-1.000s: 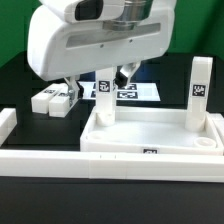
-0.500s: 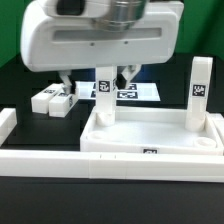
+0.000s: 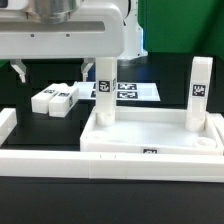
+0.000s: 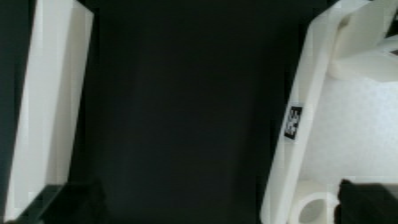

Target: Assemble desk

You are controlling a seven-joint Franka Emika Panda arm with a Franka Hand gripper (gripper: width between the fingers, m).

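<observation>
Jaws stand spread wide and grip nothing: in the wrist view the two dark fingertips [image 4: 43, 206] sit far apart, with black worktop [image 4: 178, 110] and a white edge between them. The white arm [image 3: 70, 30] hangs above the desk panel [image 3: 150, 128], off toward the exterior view's left of it, and touches none of the parts.

The desk panel lies flat on the worktop with its raised rim up, just behind the long border bar [image 3: 60, 165]. Two legs stand upright in the panel's far corners. The first leg [image 3: 105, 88] is at the corner on the exterior view's left and the second leg [image 3: 201, 85] at the corner on the exterior view's right. Each shows a black-and-white tag about halfway up.

Two loose legs [image 3: 55, 100] lie side by side on the worktop, beyond the panel's end on the exterior view's left and clear of it. The marker board [image 3: 135, 92] lies flat behind the panel, seen between the two upright legs.

In the wrist view a plain white bar [image 4: 54, 90] runs along one side of the dark strip. A white wall bearing a small tag [image 4: 294, 120] runs along the other side, and I cannot tell which part that wall belongs to.
</observation>
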